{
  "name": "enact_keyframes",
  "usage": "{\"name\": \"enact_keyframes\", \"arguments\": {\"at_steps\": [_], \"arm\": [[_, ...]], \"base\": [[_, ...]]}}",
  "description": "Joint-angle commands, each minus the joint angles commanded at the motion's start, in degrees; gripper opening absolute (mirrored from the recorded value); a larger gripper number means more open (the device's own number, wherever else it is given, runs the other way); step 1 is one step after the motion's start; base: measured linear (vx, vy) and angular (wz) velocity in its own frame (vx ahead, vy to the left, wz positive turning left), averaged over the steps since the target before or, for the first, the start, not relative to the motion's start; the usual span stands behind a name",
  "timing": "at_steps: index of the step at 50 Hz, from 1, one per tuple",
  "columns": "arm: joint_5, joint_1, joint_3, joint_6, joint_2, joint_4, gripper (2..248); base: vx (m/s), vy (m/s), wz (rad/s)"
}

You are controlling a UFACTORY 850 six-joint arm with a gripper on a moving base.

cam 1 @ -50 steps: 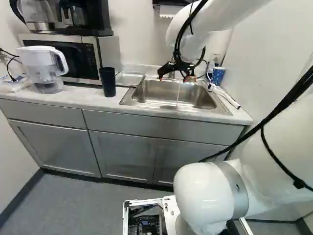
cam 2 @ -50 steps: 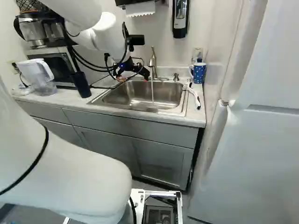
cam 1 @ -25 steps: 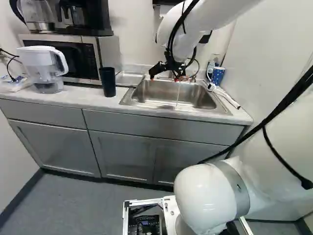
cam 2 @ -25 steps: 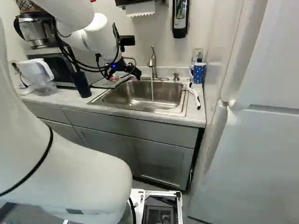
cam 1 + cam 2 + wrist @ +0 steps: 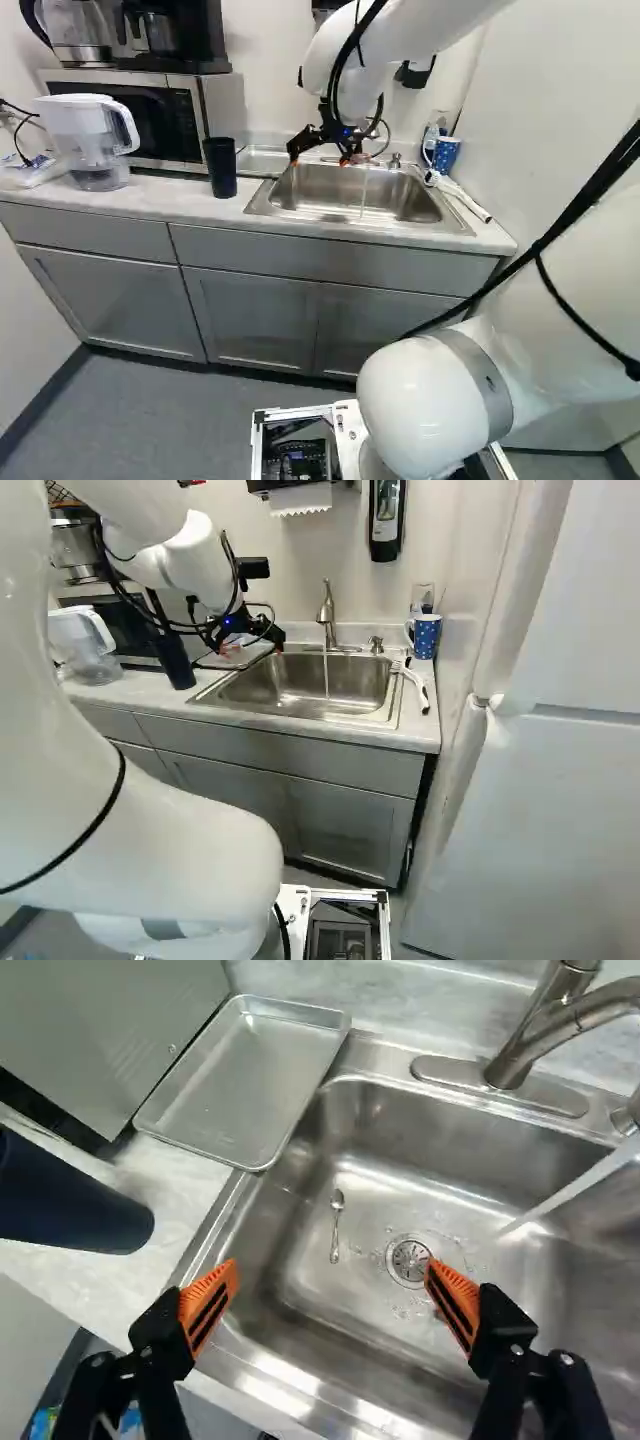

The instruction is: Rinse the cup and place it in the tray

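The end effector (image 5: 331, 1272) gapes wide, holding nothing, above the sink (image 5: 440, 1175). The dark cup (image 5: 220, 168) stands upright beside the sink, on the tray's (image 5: 240, 1085) side. A good grasp likely means straddling the cup squarely, then closing gently before lifting.

White arm (image 5: 425, 30) outstretched, claw (image 5: 318, 162) spread wide

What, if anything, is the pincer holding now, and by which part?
Nothing is held. The pincer is open above the sink, its orange pads well apart; the spoon lies below, on the sink bottom.
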Motion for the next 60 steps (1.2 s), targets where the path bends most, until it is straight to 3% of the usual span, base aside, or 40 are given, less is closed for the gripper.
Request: {"name": "enact_keyframes", "arguments": {"at_steps": [60], "arm": [[0.00, 12.89, -2.50, 0.00, -2.77, 0.00, 247]], "base": [[0.000, 0.000, 0.000]]}}
